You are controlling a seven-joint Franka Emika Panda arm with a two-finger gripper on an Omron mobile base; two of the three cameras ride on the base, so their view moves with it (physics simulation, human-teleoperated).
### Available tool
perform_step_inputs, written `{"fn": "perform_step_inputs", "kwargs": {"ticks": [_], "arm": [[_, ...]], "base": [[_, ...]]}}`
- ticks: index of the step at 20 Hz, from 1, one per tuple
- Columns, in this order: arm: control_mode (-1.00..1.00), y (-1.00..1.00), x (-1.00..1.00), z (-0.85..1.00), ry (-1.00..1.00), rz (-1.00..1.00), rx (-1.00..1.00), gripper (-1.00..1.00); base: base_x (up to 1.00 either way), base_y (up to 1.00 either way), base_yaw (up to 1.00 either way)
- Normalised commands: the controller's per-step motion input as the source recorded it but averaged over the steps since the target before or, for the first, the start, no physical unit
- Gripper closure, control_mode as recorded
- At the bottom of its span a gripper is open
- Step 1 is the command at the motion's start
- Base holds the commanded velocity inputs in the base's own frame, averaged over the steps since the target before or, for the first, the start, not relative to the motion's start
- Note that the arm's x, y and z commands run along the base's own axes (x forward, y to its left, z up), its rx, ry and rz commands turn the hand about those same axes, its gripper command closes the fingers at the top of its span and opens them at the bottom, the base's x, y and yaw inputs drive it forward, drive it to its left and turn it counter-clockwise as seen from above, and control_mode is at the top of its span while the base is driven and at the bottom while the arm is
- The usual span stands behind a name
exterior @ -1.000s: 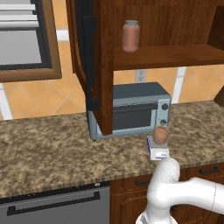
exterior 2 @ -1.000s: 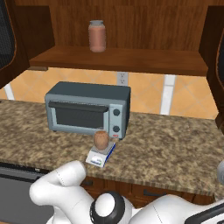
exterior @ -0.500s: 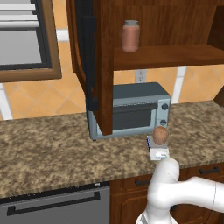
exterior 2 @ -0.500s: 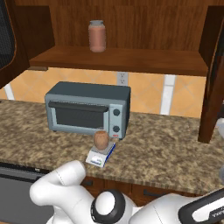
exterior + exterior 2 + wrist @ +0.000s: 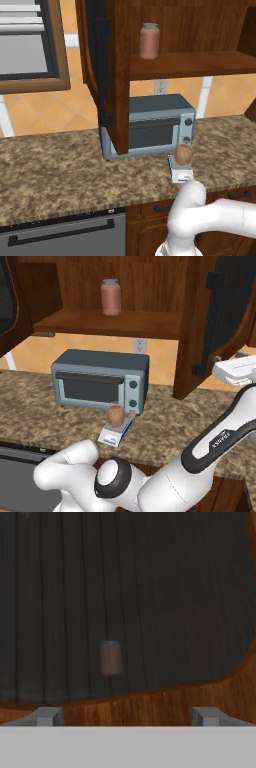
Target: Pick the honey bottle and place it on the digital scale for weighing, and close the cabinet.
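The tan honey bottle (image 5: 183, 154) (image 5: 116, 416) stands upright on the small digital scale (image 5: 182, 175) (image 5: 113, 437), on the counter in front of the toaster oven. The cabinet (image 5: 190, 64) (image 5: 115, 323) hangs above with its shelf exposed. Its left door (image 5: 101, 75) stands wide open. Its right door (image 5: 220, 316) is partly swung in, and my white hand (image 5: 234, 370) is against its outer side. In the hand view my gripper (image 5: 127, 717) is open with nothing between its fingertips, close up to the door's dark glass (image 5: 125, 587) and wood frame (image 5: 150, 704).
A reddish-pink jar (image 5: 149, 41) (image 5: 111, 297) stands on the cabinet shelf and shows dimly through the glass (image 5: 110, 658). The blue-grey toaster oven (image 5: 150, 125) (image 5: 100, 381) sits at the back of the granite counter (image 5: 50, 170). A window (image 5: 25, 45) is at left, a dishwasher (image 5: 60, 235) below.
The cabinet's right door has swung inward from the far right edge toward the shelf, with my arm and hand following it. The honey bottle and scale have not moved.
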Motion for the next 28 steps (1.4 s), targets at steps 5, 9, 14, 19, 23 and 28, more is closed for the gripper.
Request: {"fn": "perform_step_inputs", "kwargs": {"ticks": [5,9,14,19,23,28], "arm": [[-1.0,0.92,0.69,-0.36,-0.04,-0.2,-0.12,-1.0],[-1.0,0.18,0.98,-0.37,-0.44,0.1,0.14,-1.0],[-1.0,0.0,1.0,0.04,-0.12,0.08,0.1,-1.0],[-1.0,0.03,1.0,0.02,0.0,0.02,0.02,-1.0],[-1.0,0.19,1.0,-0.03,0.0,0.0,0.0,-1.0],[-1.0,0.52,1.0,-0.21,-0.01,0.0,0.0,-1.0]], "base": [[0.0,0.0,0.0],[0.0,0.0,0.0],[0.0,0.0,0.0],[0.0,0.0,0.0],[0.0,0.0,0.0],[0.0,0.0,0.0]]}}
